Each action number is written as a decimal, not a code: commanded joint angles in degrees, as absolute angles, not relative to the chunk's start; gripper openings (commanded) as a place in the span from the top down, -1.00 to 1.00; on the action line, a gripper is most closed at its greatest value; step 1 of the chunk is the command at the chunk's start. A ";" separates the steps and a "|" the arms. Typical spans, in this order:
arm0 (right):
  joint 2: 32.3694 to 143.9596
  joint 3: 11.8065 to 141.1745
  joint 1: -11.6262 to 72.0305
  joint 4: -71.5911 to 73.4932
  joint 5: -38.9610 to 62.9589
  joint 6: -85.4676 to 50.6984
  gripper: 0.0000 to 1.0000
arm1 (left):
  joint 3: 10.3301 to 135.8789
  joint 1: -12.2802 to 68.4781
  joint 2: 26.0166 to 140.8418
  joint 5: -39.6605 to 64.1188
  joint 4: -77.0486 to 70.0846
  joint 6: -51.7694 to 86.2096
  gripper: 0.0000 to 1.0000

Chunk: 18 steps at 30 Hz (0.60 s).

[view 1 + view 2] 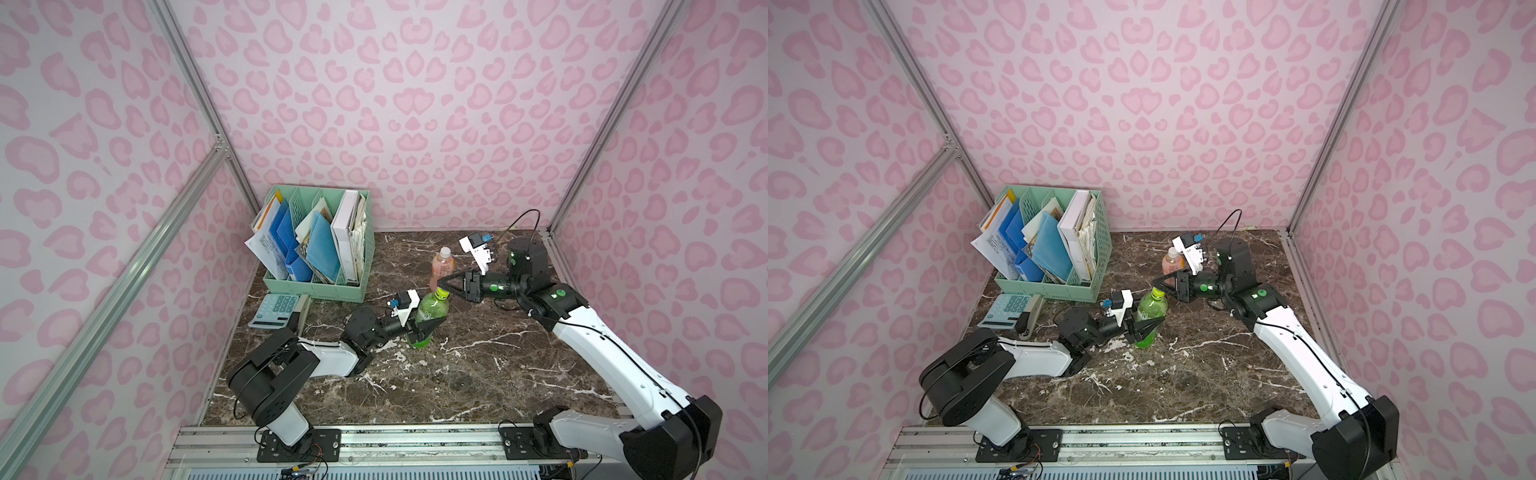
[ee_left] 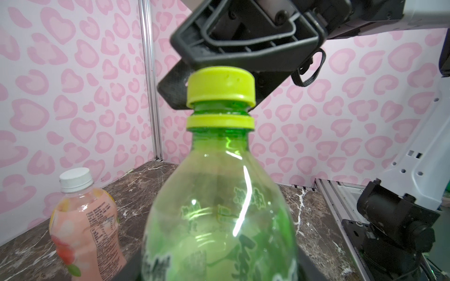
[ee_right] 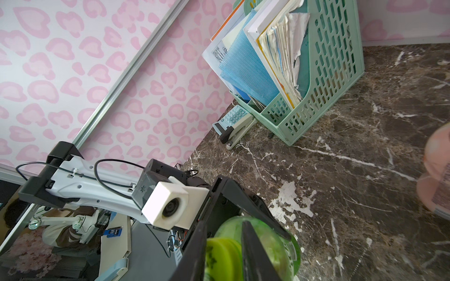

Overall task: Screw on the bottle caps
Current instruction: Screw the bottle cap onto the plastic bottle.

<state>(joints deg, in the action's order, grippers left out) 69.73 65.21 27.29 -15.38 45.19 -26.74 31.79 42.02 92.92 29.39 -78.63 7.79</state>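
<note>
1. A tall, clear green plastic bottle (image 1: 432, 309) (image 2: 219, 206) is held up above the dark, white-veined marble table (image 1: 498, 374), near its middle in both top views.
2. The left pincer (image 1: 430, 325) is closed around the body of the green bottle. One black finger lies on each side, and it holds the bottle from the side, below the shoulder.
3. A round yellow-green plastic cap (image 1: 441, 294) (image 2: 220, 85) sits on the neck of the green bottle. In the left wrist view a strip of bare green neck shows between the yellow-green cap and the matching ring (image 2: 220, 121) below it.
4. The right pincer (image 1: 441, 286) lies roughly level, pointing in from the right, and is narrowed onto the yellow-green cap. In the right wrist view its black fingers (image 3: 253, 255) lie against opposite sides of the cap.
5. A shorter pale pink plastic bottle with an orange-and-white label (image 1: 441, 270) (image 2: 85, 223) stands upright behind the green bottle, towards the back wall. The two bottles are apart.
6. A plain white round plastic cap (image 1: 445, 251) (image 2: 76, 178) sits on the neck of the pink bottle.
7. A mint-green slotted plastic file rack (image 1: 332, 286), filled with papers and blue folders, stands in the table's back left corner.
8. A pale blue calculator (image 1: 276, 309) lies just in front of the file rack.
</note>
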 commanded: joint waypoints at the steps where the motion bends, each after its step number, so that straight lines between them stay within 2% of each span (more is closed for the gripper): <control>1: 69.23 64.69 27.41 -15.82 44.66 -26.46 0.48 | 32.08 41.97 92.90 27.80 -80.87 8.87 -0.26; 18: 65.68 61.54 27.46 -15.82 43.07 -28.43 0.48 | 32.78 41.84 92.42 25.68 -77.35 9.10 -0.24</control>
